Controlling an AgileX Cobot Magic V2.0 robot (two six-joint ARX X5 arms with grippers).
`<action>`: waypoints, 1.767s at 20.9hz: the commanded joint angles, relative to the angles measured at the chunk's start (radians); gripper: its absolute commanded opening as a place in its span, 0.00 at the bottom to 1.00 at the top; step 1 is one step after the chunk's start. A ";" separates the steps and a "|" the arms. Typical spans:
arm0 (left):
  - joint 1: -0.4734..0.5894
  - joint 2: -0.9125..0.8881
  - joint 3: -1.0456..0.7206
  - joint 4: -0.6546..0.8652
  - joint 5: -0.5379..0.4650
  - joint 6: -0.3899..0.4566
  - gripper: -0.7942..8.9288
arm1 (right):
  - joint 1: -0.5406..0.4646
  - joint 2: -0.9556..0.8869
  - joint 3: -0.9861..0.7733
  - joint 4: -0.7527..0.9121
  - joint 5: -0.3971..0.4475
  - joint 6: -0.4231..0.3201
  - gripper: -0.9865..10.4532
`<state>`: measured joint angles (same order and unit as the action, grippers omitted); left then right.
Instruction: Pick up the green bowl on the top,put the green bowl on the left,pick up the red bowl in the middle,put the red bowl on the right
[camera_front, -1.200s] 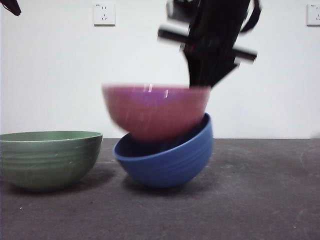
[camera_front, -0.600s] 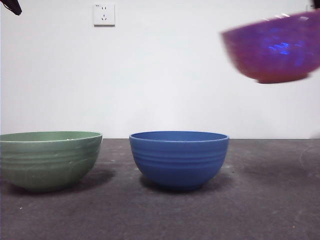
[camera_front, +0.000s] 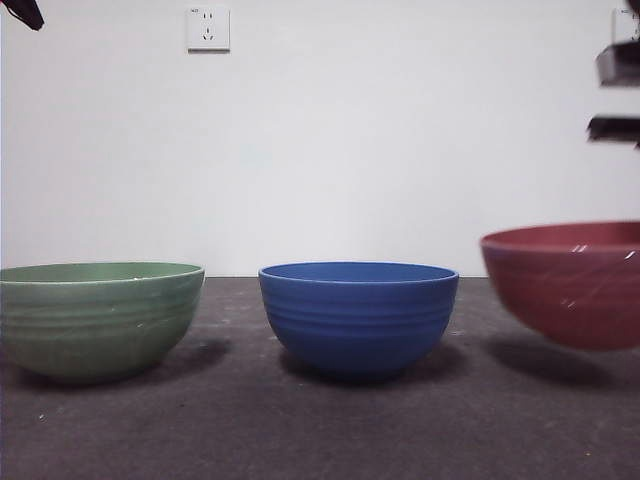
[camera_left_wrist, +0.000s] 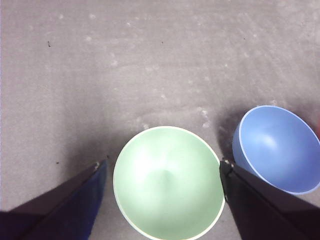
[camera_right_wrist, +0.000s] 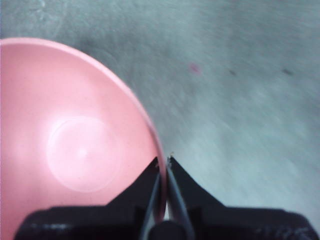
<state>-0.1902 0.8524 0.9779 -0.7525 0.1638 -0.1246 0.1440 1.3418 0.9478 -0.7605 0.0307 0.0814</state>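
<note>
Holding the red bowl (camera_front: 565, 285) by its rim, my right hand (camera_right_wrist: 164, 162) is clamped on it, bottom just off the bench (camera_front: 320, 430), so it's straight down from here. Further off, the left hand (camera_left_wrist: 162, 167) hangs open above the green bowl (camera_left_wrist: 167, 182).

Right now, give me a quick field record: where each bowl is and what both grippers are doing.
green bowl: on the table, left side, upright
blue bowl: on the table, middle, upright
red bowl: right side, held just above the table, shadow underneath
right gripper: shut on the red bowl's rim
left gripper: open, above the green bowl, not touching it
</note>
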 joint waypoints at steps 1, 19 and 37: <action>0.000 -0.001 -0.001 0.016 -0.002 -0.006 0.47 | 0.001 0.076 -0.005 0.056 -0.117 0.007 0.08; 0.000 -0.001 -0.001 0.080 -0.002 0.032 0.06 | 0.134 -0.316 -0.005 0.289 -0.108 0.011 0.19; -0.002 -0.471 -0.370 0.211 -0.031 0.092 0.08 | 0.134 -0.976 -0.389 0.491 -0.077 0.049 0.09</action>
<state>-0.1909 0.3790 0.6140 -0.5301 0.1352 -0.0441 0.2756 0.3653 0.5610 -0.2718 -0.0486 0.1127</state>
